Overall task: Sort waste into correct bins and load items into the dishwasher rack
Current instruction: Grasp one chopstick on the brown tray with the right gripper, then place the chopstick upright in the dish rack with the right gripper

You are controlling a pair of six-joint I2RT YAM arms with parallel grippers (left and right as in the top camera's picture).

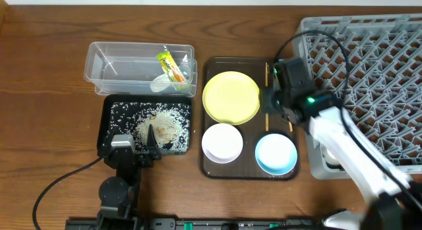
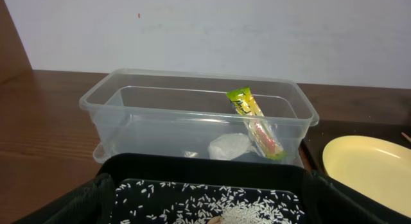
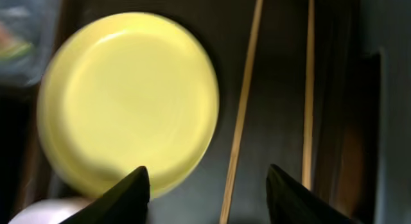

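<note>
The clear tub [image 1: 105, 65] holds the green-and-orange wrapper [image 1: 170, 65] and the white crumpled scrap [image 1: 160, 82]; both also show in the left wrist view, the wrapper [image 2: 257, 124] and the scrap [image 2: 229, 147]. The black tray [image 1: 105, 128] holds rice scraps [image 1: 161, 124]. My left gripper [image 1: 138, 151] is open and empty at that tray's near edge [image 2: 205, 211]. My right gripper [image 1: 271, 101] is open well above the brown tray, its fingers [image 3: 209, 198] astride one chopstick [image 3: 241, 121]; the other chopstick [image 3: 308, 89] lies to the right. The yellow plate [image 1: 231, 97], white bowl [image 1: 222, 142] and blue bowl [image 1: 275, 153] sit on the brown tray. I cannot make out the cup.
The dark brown serving tray [image 1: 210, 169] lies in the middle. The grey dishwasher rack [image 1: 376, 58] fills the right side, and my right arm crosses its near left corner. Bare wooden table lies to the left of the tub.
</note>
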